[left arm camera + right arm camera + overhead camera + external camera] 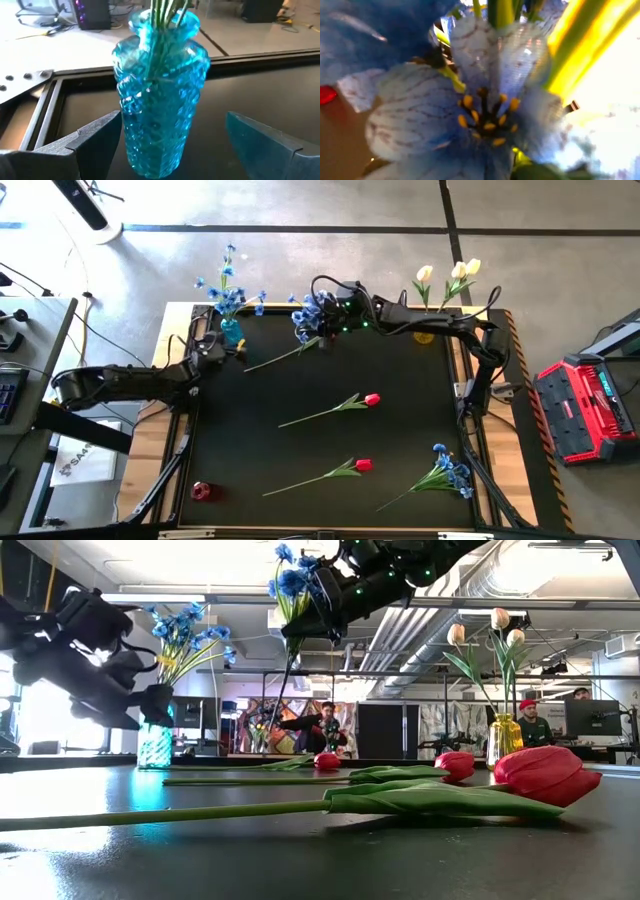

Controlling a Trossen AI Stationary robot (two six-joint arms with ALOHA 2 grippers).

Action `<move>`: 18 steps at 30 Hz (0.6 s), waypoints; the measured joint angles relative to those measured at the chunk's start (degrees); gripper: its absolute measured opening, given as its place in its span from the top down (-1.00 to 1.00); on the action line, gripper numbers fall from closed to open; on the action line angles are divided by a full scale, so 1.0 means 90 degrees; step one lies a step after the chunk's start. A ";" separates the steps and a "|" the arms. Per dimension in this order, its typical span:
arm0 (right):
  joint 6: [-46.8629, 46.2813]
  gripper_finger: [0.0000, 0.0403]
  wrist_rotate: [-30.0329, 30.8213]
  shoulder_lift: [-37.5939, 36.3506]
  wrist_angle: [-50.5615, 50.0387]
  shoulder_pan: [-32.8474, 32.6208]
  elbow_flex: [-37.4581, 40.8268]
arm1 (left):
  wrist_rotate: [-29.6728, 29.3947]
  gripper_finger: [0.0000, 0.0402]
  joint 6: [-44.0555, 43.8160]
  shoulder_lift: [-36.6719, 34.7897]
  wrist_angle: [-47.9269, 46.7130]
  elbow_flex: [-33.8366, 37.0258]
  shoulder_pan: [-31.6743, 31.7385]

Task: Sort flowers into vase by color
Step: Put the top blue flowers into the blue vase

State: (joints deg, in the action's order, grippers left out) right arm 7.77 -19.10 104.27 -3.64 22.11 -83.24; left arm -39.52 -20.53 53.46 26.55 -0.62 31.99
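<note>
The biggest risk is the long dangling stem of the blue spray (308, 317), clamped in the right gripper (322, 320) above the table's far edge, missing or toppling the blue vase (231, 330), already crowded with blue sprays. The left gripper (172, 137) brackets that vase, fingers spread and apparently clear of the glass. The yellow vase (424, 333) holds cream tulips, and the small red vase (201, 491) looks empty while three red tulips (371, 400) and another blue spray lie loose.

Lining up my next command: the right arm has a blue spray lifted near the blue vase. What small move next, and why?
Probably carry the blue spray left over the blue vase: the right gripper holds it beside the vase, not above it, while the open left gripper brackets the vase.
</note>
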 joint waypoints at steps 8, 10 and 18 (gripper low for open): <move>0.0115 1.00 0.0001 0.0000 -0.0019 0.0002 0.0000 | 0.0708 -0.72 0.0456 -0.0001 0.0241 -0.0002 0.0514; 0.0141 1.00 0.0001 0.0000 -0.0019 0.0002 0.0000 | 0.0763 -0.72 0.0509 0.0011 0.0259 -0.0002 0.0613; 0.0141 1.00 0.0001 0.0000 -0.0019 0.0002 0.0000 | 0.1161 -0.72 0.0721 0.0523 0.0963 -0.0002 0.1083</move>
State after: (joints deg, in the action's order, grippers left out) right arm 9.04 -19.09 104.27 -3.81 22.13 -83.24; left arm -29.07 -14.03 58.18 35.21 -0.64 41.74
